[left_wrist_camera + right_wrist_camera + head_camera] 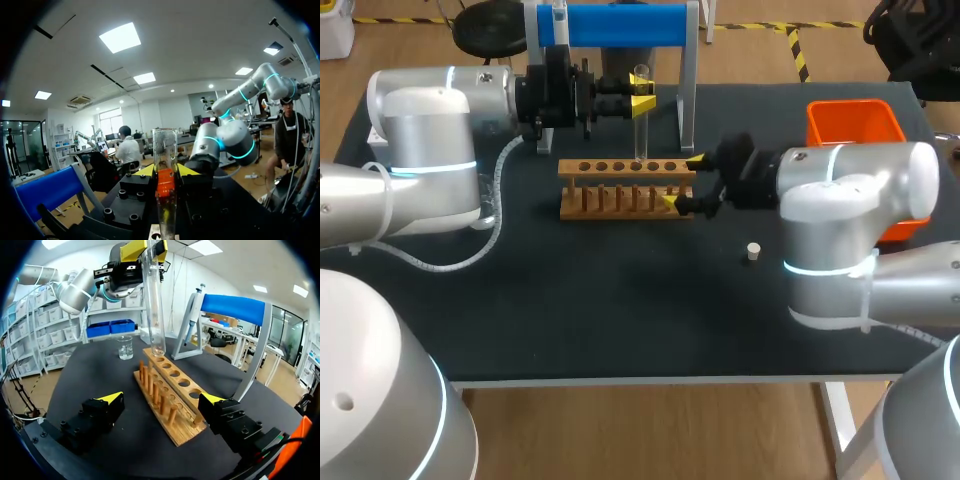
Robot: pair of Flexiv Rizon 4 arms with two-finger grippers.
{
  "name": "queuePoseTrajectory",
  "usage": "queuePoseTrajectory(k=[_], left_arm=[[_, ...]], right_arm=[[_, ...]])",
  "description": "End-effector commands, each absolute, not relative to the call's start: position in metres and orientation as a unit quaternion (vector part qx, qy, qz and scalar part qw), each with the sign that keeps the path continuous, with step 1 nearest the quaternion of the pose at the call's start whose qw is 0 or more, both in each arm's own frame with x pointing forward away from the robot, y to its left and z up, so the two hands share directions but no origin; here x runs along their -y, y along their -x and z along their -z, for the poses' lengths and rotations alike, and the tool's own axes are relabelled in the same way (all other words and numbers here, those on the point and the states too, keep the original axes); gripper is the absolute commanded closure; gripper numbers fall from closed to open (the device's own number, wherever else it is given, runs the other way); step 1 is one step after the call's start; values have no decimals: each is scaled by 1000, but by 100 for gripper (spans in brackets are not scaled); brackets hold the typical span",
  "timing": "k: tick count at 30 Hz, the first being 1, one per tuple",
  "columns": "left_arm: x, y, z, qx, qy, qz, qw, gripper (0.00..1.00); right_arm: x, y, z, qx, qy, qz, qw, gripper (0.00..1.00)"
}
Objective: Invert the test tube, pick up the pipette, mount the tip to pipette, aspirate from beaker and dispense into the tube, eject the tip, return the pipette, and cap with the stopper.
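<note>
It was a lab bench, robotics plus wet-chem kit. Evidence on the black-topped table (pixel 620 320): a light wooden test-tube rack (pixel 626 187) w/ holes and pegs, a clear glass test tube (pixel 640 120) upright above it, a small clear glass beaker (pixel 125 347), a grey-white pipette (pixel 192 315) at a white stand w/ blue top bar (pixel 612 25), a small white stopper (pixel 753 251) and an orange plastic bin (pixel 855 125). A silver-grey left arm (pixel 430 130) and right arm (pixel 850 200) stood over it.
</note>
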State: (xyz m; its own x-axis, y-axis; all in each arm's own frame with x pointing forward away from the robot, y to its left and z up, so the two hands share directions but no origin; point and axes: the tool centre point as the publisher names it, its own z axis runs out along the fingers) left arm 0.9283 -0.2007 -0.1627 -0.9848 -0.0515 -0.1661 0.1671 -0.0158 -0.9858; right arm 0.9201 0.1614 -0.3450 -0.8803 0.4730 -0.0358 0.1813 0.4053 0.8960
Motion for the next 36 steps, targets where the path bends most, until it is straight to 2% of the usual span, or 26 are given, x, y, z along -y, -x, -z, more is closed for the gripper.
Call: queuePoseTrajectory(k=[1,36], left_arm=[[201,-929,162,-698,-41,711,76,100],[201,-929,162,-698,-41,711,76,100]], right_arm=[[-166,-921,347,-828,-201,-502,145,0],[-170,-919,351,-833,-205,-492,148,0]])
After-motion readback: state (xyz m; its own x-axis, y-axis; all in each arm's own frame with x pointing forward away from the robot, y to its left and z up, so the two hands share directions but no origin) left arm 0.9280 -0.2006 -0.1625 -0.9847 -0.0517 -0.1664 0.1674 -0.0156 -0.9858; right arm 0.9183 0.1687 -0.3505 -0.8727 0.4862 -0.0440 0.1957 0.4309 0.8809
